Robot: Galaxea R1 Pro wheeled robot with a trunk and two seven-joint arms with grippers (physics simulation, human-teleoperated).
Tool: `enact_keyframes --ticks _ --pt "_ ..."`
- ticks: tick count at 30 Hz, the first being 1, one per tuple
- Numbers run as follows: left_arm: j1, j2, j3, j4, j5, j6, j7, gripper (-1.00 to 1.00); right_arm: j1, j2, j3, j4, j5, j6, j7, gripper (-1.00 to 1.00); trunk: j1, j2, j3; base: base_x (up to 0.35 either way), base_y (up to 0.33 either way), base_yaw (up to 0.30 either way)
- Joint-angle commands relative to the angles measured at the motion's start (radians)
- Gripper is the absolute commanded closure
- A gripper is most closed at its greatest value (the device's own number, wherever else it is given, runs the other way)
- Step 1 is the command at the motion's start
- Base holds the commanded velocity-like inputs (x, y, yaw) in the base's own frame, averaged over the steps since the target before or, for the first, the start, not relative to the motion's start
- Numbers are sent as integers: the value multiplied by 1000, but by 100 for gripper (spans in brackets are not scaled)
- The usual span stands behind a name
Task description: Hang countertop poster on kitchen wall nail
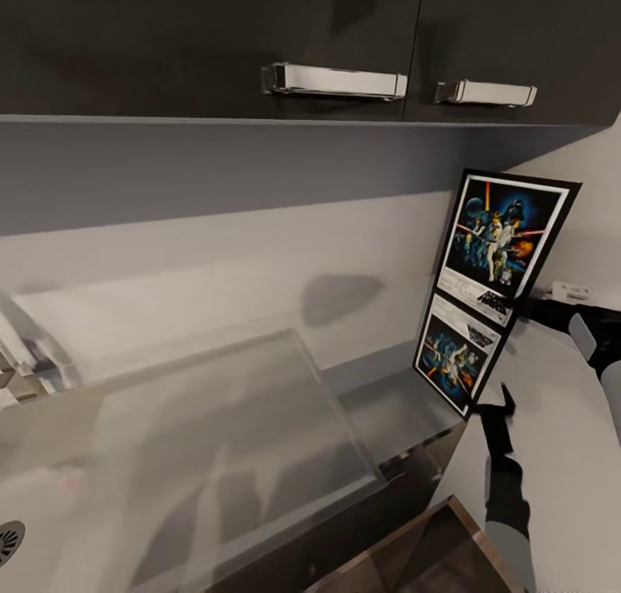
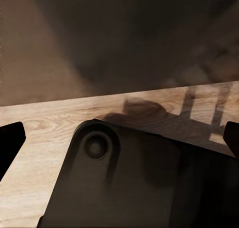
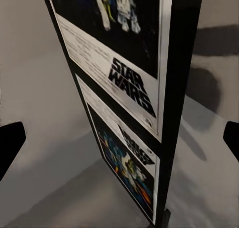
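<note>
The right gripper (image 1: pixel 509 351) sat nearest the camera, its two black fingers spread wide, one at the poster's (image 1: pixel 504 243) bottom corner and one beside its right edge about halfway down; whether they touched the frame could not be told; nothing was gripped. The poster stood upright, tilted, on the kitchen countertop (image 1: pixel 259 455) at its far right end, against the pale wall; the upside-down picture was the lower part of the poster itself. In the right wrist view the poster (image 3: pixel 129 54) rose close between the parted fingertips. Farther out, glossy black upper cabinets (image 1: pixel 172 41) with chrome handles (image 1: pixel 335 81) hung above; the left gripper (image 2: pixel 119 143) stood open over a wooden floor (image 2: pixel 45 133).
</note>
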Motion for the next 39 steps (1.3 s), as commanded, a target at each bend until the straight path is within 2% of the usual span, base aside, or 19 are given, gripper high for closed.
enact_keyframes --ticks 1,6,11,24,29,39 --pt "0 -1 6 -1 2 0 -10 -100 -5 1 -8 8 8 0 7 -100 0 -1 -3 0 0 0" --pt "0 -1 5 -1 2 0 -9 -100 -16 0 -8 41 7 -61 6 -100 0 -1 -11 0 0 0" --pt "0 -1 5 0 2 0 -10 -100 -19 -1 -10 46 6 -81 6 -100 0 -1 -19 0 0 0" --pt "0 -1 12 1 2 -25 -11 -100 -21 -4 -10 14 5 -88 9 -100 0 -1 -41 104 -60 0" --pt "0 -1 12 27 2 -47 -11 -100 -21 -4 -11 5 5 -88 9 -100 0 -1 -49 27 -16 0" --pt "0 -1 11 34 2 -51 -11 -100 -21 -3 -11 -3 4 -88 13 -100 0 -1 -65 2 -1 0"
